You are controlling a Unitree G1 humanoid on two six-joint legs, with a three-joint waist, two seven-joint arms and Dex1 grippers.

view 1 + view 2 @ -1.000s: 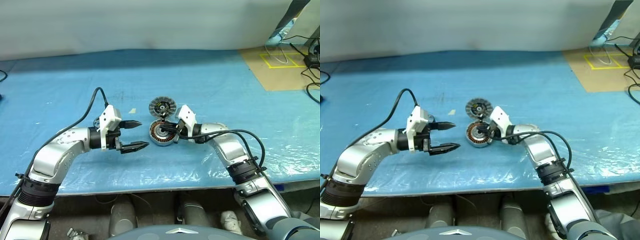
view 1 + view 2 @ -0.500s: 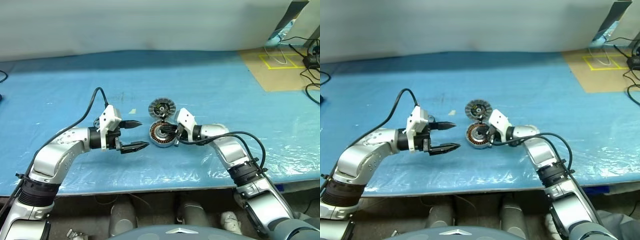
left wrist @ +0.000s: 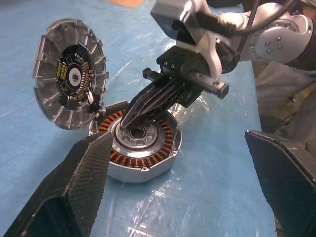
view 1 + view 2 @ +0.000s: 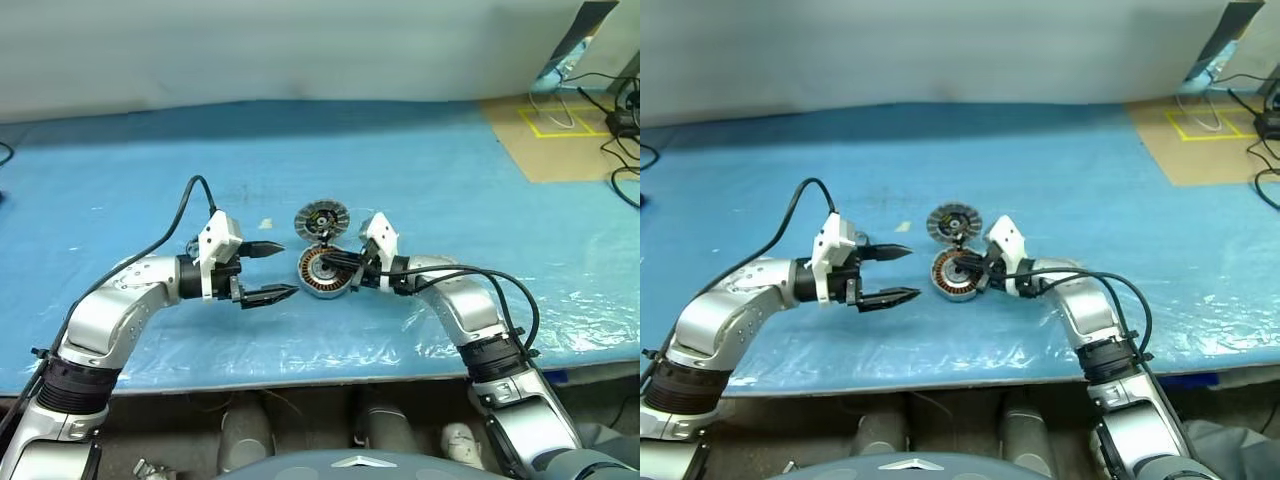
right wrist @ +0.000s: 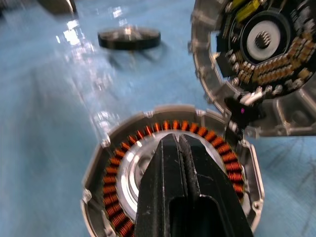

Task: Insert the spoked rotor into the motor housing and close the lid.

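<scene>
The motor housing [image 4: 322, 274] lies flat on the blue sheet, its copper windings and silver hub [image 3: 140, 134] facing up. The lid [image 4: 322, 217] stands nearly upright at the housing's far rim, with its ribbed face and black-and-yellow centre [image 3: 70, 74] showing. My right gripper [image 4: 326, 262] is shut and empty, with its tips over the hub [image 5: 129, 170]. My left gripper [image 4: 288, 268] hangs open just left of the housing, clear of it. A flat dark disc [image 5: 129, 38] lies on the sheet past the housing; I cannot tell whether it is the spoked rotor.
The blue sheet [image 4: 420, 180] covers the table, and its front edge runs close below both arms. A brown board with yellow tape [image 4: 555, 135] and cables [image 4: 625, 150] lie at the far right. A small pale scrap [image 4: 265, 222] sits behind my left gripper.
My right wrist has rolled a little, while its shut tips stay over the housing. The left arm has kept still.
</scene>
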